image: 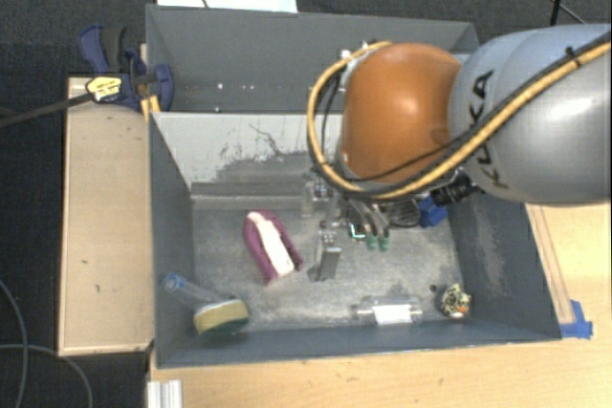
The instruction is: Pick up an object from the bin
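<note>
My gripper (pixel 325 265) hangs low over the middle of the bin floor, just under the arm's orange cover. Right beside it on the left lies a purple and white oblong thing (pixel 269 246), slanted, with a small gap between the two. Nothing shows in the gripper's grasp. Right of the gripper and towards the front wall lies a small white tube (pixel 387 312).
A brush with a clear blue handle and a yellowish head (pixel 216 312) lies in the front left corner. A small round gold and dark thing (pixel 453 301) sits at the front right. The arm and its cover hide the right back part of the bin.
</note>
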Motion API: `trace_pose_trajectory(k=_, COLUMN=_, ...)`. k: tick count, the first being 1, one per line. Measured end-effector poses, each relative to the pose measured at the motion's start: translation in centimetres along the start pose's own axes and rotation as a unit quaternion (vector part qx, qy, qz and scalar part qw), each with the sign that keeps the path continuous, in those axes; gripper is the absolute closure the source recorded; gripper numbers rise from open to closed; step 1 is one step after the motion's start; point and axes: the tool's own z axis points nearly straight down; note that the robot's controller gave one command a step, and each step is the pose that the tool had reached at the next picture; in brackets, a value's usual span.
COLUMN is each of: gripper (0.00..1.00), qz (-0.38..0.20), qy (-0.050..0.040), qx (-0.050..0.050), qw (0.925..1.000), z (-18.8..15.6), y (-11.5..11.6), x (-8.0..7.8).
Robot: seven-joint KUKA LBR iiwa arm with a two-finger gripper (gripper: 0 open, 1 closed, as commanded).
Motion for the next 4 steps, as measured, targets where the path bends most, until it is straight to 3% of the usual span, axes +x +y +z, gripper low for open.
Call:
trace_pose_trajectory(k=1, gripper=0.0, qz=-0.014, qy=0.0007, qx=0.0, qw=0.9999, z=12.1, y=3.1, x=3.3)
trace_pose_trajectory(k=2, gripper=0.0, qz=-0.154, qy=-0.0075, qx=0.0, qw=0.9881, z=14.4, y=-0.8, x=2.4)
trace_pose_trajectory(k=3, gripper=0.0, qz=-0.206, qy=-0.0067, qx=-0.001, qw=0.9786, z=10.8, y=7.0, x=-0.7)
trace_pose_trajectory(k=4, gripper=1.0, qz=-0.2, qy=-0.0036, qx=0.0, qw=0.9798, z=11.0, y=6.7, x=-0.5)
